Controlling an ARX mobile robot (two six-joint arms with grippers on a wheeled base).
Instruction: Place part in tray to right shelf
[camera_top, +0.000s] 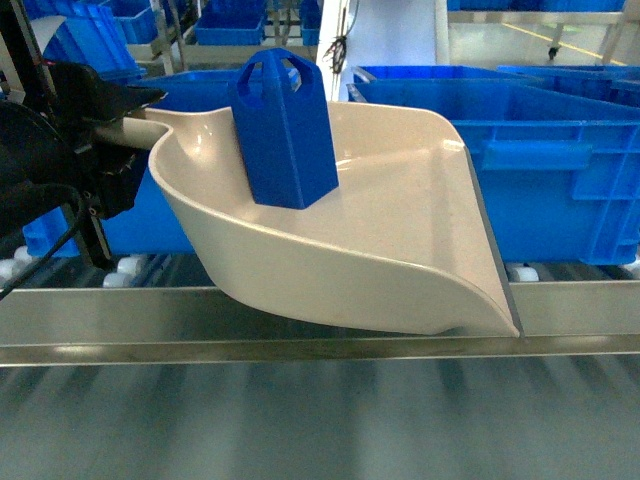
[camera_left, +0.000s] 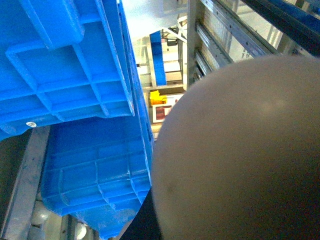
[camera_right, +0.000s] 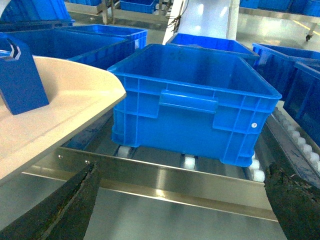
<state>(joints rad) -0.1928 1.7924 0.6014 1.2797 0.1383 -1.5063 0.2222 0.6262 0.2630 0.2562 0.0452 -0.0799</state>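
Note:
The cream tray (camera_top: 400, 230) hangs tilted over the right shelf's steel front rail (camera_top: 300, 320), its wide lip pointing right. My left gripper (camera_top: 125, 130) is shut on its handle at the left edge of the head view. The blue part (camera_top: 285, 130) stands upright inside the tray, near the handle end. In the left wrist view the tray's rounded underside (camera_left: 240, 150) fills the right of the frame and hides the jaws. My right gripper (camera_right: 182, 167) is open and holds nothing, just in front of the shelf rail (camera_right: 175, 182). From there the tray (camera_right: 65, 110) and the part (camera_right: 20, 82) show at the left.
A large blue crate (camera_right: 195, 100) sits on the white rollers (camera_right: 189, 161) right of the tray, with more crates (camera_top: 560, 170) behind and beside it. Another crate's ribbed side (camera_left: 95, 165) lies close by the tray's left. Further racks and crates stand in the background.

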